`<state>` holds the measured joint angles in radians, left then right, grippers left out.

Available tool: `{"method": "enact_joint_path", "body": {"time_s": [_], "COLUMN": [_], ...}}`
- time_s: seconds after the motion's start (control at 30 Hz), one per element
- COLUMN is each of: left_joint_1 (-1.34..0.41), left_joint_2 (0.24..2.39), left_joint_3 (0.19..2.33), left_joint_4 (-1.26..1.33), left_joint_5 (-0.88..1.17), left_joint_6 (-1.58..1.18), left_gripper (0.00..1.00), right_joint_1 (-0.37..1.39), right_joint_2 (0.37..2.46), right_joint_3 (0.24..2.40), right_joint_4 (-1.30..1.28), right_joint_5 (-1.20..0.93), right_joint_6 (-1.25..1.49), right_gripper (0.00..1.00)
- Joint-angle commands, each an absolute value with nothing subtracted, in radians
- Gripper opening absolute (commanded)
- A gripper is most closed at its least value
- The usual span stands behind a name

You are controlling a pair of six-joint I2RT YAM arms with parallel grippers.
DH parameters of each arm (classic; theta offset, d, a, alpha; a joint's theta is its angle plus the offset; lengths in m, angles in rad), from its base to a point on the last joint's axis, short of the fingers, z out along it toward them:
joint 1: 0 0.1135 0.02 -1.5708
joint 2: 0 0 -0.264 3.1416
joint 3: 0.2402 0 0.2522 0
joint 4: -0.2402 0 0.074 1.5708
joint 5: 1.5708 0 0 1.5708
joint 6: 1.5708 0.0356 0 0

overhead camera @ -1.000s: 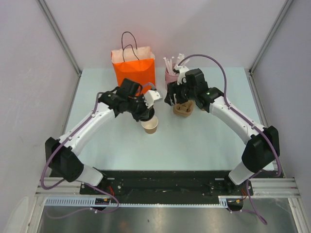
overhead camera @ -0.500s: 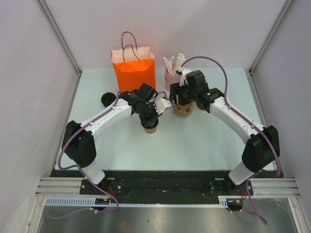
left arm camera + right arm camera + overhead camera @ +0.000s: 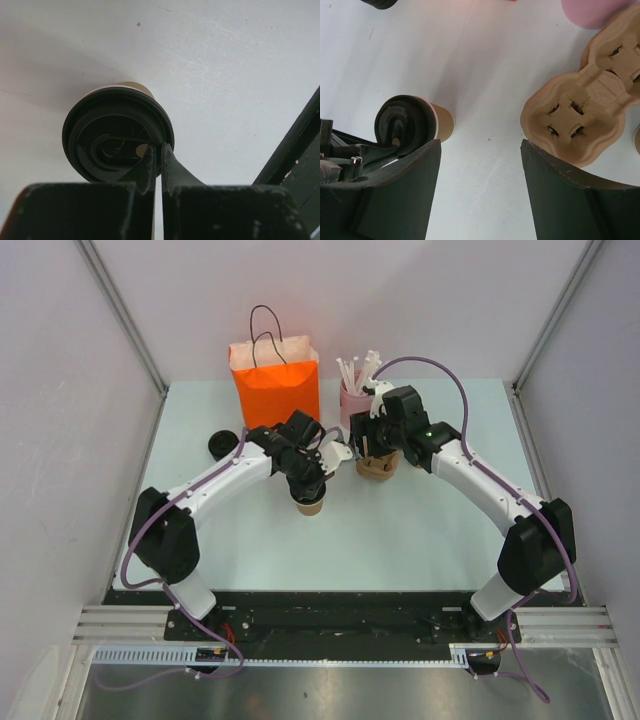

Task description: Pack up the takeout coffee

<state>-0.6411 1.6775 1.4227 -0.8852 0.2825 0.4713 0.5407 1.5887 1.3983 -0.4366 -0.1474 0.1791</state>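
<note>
While the table (image 3: 430,530) carries everything, orange bag (image 3: 276,390) stands at far edge, left of ctr. Pulp carrier (image 3: 378,468) lies right of ctr. Right fingers (image 3: 415,185) hang spread wide, holding nothing, over the table btwn carrier & coffee. Pink cup (image 3: 352,398) w/ straws sits just beyond carrier. Takeout coffee (image 3: 117,135) stands upright near ctr, lid on. Left fingers (image 3: 145,165) are shut, pressing on the lid near its rim. Loose black lid (image 3: 221,445) lies left of the bag.

You have bright, even light from above. The coffee cup (image 3: 117,132) throws a soft shadow on the table (image 3: 225,60). Close up, your left gripper (image 3: 157,149) looks dark and blurry.
</note>
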Motion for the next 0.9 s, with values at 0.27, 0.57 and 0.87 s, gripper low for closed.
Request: {"method": "enact_joint_path", "body": {"time_s": [0.27,0.57,0.87], "left_joint_1": [-0.646,-0.646,-0.646], "left_joint_2": [1.689,1.693,1.689], "left_joint_3": [1.442,1.422,1.416], "left_joint_4": [-0.887,-0.888,-0.893], "left_joint_5": [0.293,0.304,0.308], "left_joint_6": [0.488,0.505,0.512], "left_gripper": [0.0,0.0,0.11], "right_joint_1": [0.541,0.541,0.541], "right_joint_2": [1.531,1.528,1.539], "right_joint_3": [1.396,1.396,1.396], "right_joint_4": [-0.41,-0.413,-0.408], "right_joint_5": [-0.15,-0.147,-0.16], "right_joint_6": [0.164,0.164,0.166], "right_gripper": [0.7,0.7,0.71]}}
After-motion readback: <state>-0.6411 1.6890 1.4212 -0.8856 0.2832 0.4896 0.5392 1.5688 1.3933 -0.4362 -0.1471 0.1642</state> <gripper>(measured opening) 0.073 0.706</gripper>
